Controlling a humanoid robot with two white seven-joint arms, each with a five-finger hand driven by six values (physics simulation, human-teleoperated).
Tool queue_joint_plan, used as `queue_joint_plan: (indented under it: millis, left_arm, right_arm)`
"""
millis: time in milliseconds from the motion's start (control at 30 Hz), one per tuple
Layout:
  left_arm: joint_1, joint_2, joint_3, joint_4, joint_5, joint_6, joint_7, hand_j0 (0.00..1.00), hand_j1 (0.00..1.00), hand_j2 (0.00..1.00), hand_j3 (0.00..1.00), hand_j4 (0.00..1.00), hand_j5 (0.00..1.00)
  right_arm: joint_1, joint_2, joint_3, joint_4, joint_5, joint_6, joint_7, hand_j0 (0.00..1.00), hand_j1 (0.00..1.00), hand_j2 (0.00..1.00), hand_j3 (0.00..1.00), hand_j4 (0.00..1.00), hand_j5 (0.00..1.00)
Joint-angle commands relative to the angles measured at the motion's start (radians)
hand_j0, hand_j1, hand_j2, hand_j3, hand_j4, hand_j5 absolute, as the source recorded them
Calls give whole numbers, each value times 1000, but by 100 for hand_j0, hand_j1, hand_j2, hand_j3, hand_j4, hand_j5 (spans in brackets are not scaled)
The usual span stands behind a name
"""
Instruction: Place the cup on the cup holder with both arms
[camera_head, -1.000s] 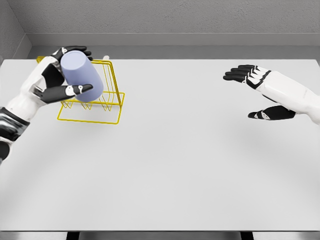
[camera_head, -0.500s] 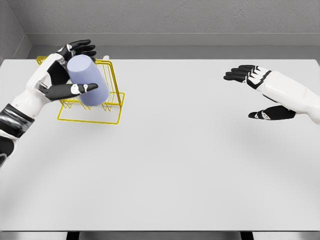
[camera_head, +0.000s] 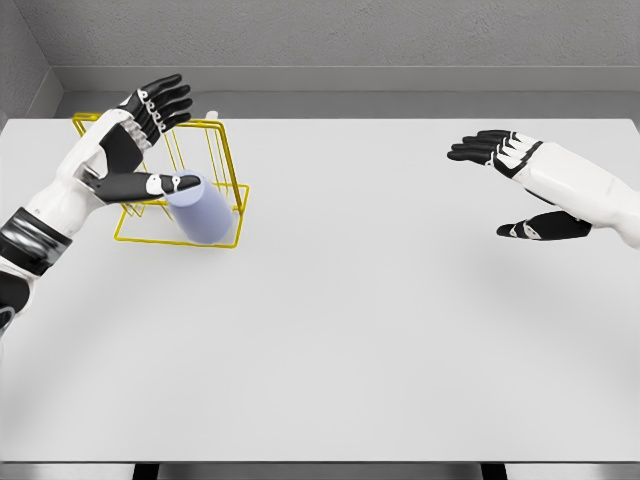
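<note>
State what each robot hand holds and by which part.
Nothing is held. The left robot hand is open above the cup, which sits in the yellow cup holder. The right robot hand is open, empty.

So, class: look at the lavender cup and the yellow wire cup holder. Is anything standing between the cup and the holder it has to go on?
Nothing visible does. The cup is already within the yellow wire holder, tilted among its prongs. The left hand is open beside it, thumb near the cup's top. The right hand is open, far across the table.

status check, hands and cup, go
Left hand open beside the rack, fingers spread. Right hand open, far right above the table. Cup tilted on the rack's front, ungripped. Nothing in the way.
</note>
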Motion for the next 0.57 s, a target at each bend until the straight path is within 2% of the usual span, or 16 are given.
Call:
queue_joint_plan:
  millis: [0,200,233,400,533]
  left_arm:
    - [0,2,4,-17,6,-3,1,99,99,99,99,99,99]
    - [8,45,19,-74,9,-12,2,100,100,100,100,100,100]
    - [15,58,24,-74,11,-47,2,100,100,100,100,100,100]
    - [126,136,132,-76,11,-164,2,100,100,100,100,100,100]
    - [153,170,185,-70,11,-175,2,100,100,100,100,100,100]
  right_arm:
    - [0,-1,0,0,-7,3,-1,100,100,100,100,100,100]
    - [0,-1,0,0,-7,3,-1,100,100,100,100,100,100]
    - [0,-1,0,0,-7,3,-1,100,100,100,100,100,100]
    - [2,-1,0,0,-7,3,-1,100,100,100,100,100,100]
    - [2,-1,0,1,-7,3,-1,100,100,100,100,100,100]
